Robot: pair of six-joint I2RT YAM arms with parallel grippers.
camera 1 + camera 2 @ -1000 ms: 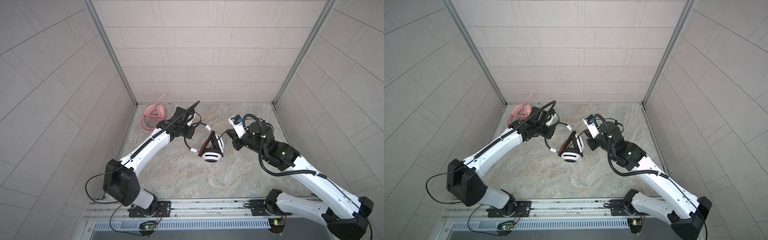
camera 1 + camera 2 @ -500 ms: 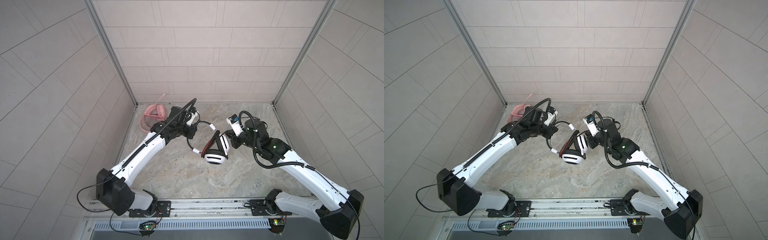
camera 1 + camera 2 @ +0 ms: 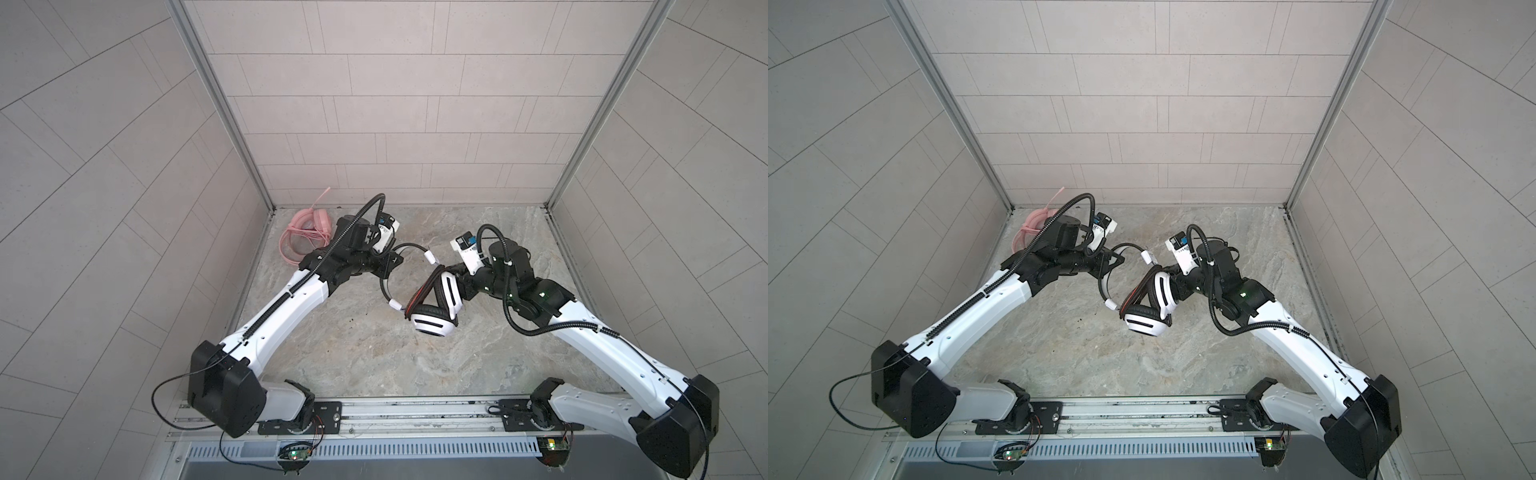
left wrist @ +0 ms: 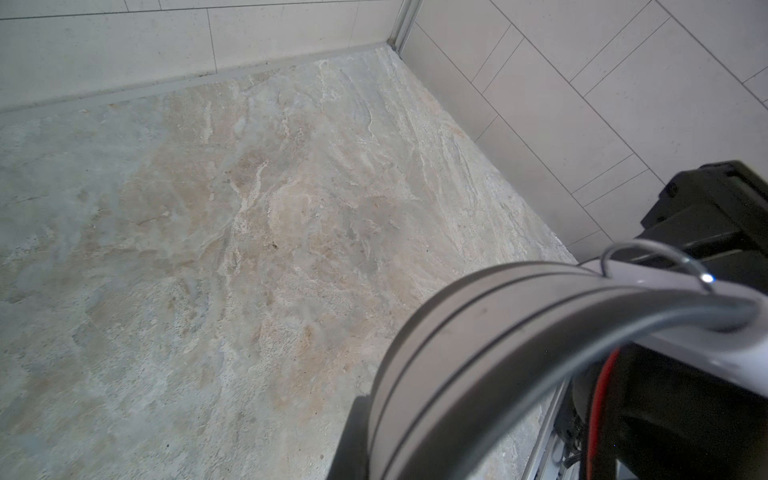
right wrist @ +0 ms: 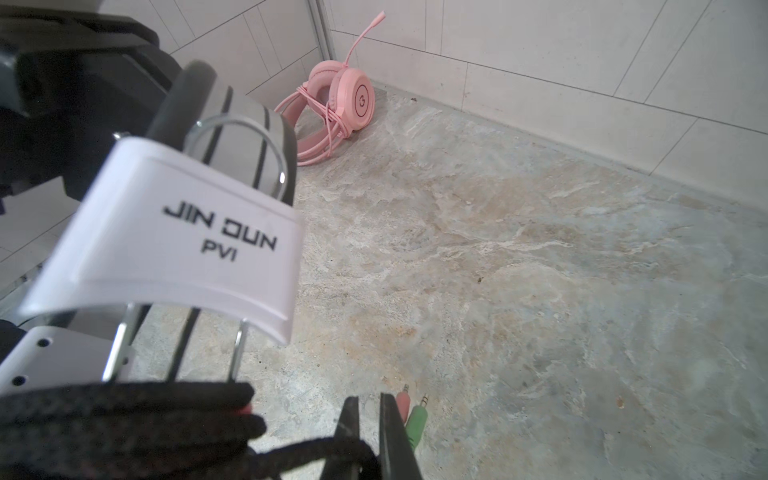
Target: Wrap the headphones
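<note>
The white-and-black headphones (image 3: 434,324) (image 3: 1146,322) hang in the air over the middle of the table, held by both arms. My left gripper (image 3: 387,266) (image 3: 1113,262) is shut on the thin headband (image 4: 498,332), at the top of its arc. My right gripper (image 5: 370,399) (image 3: 454,277) is shut on the black braided cable (image 5: 316,451) beside the upper ear cup (image 3: 449,291). The cable's pink and green plugs (image 5: 411,411) stick out past the right fingers. The pink headphones (image 3: 307,232) (image 3: 1032,226) (image 5: 340,108) lie bundled in the back left corner.
Tiled walls close the marble table (image 3: 374,365) on the left, back and right. The white slider with black lettering (image 5: 166,232) fills much of the right wrist view. A metal rail (image 3: 395,419) runs along the front edge.
The headset has turned a little, so the white side of the upper ear cup shows more. The right arm has drawn closer to it. Both grips are unchanged.
</note>
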